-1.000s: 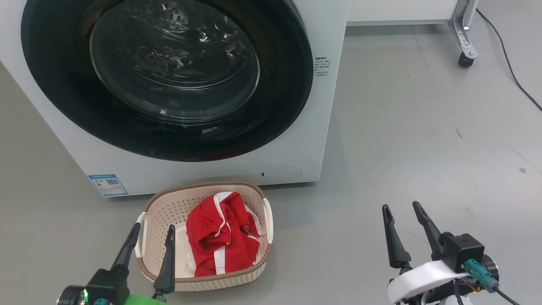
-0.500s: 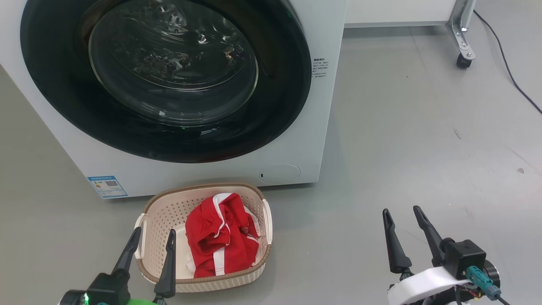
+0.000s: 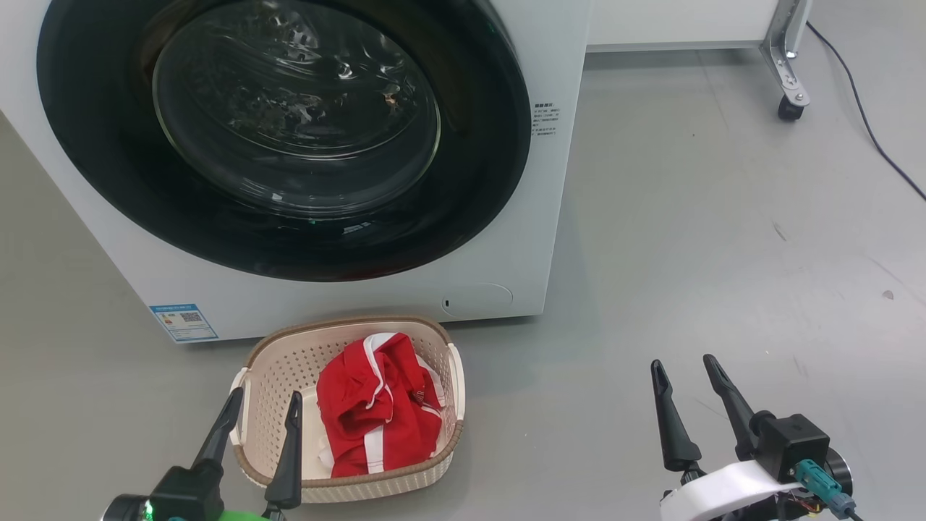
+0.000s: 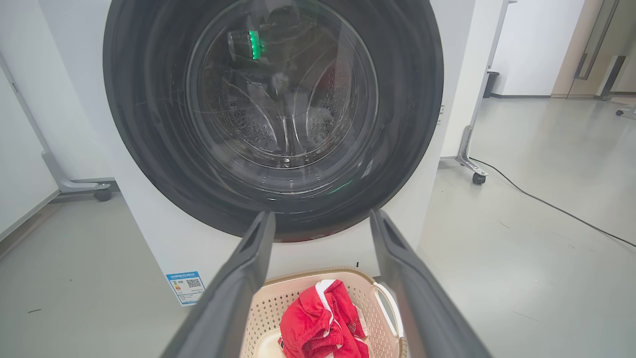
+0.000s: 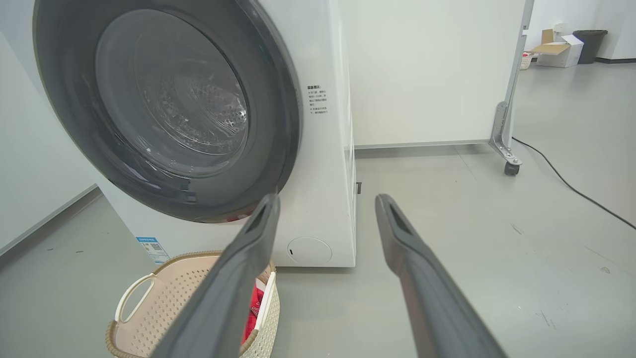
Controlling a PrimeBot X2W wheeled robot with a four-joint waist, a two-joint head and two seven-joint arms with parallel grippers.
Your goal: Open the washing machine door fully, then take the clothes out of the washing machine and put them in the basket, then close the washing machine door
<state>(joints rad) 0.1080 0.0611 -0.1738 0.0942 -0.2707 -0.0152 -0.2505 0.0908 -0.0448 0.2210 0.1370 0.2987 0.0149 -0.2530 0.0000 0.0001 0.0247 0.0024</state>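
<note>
The white washing machine (image 3: 550, 217) fills the upper left of the head view, its round black door (image 3: 108, 166) shut flush against the front. Through the glass the steel drum (image 4: 258, 124) shows no cloth. The cream basket (image 3: 289, 362) stands on the floor just before the machine, with the red and white clothes (image 3: 376, 412) lying in it. My left gripper (image 3: 264, 401) hangs open over the basket's near left rim, holding nothing. My right gripper (image 3: 684, 369) is open above bare floor, well to the basket's right.
Grey floor spreads to the right of the machine. A white panel on a wheeled metal leg (image 3: 788, 79) stands behind at the right, with a black cable (image 3: 868, 123) trailing across the floor. A blue label (image 3: 183, 322) marks the machine's lower left corner.
The head view has shifted slightly. Both grippers stay open and sit a little lower in the view; the door, basket and clothes have not moved.
</note>
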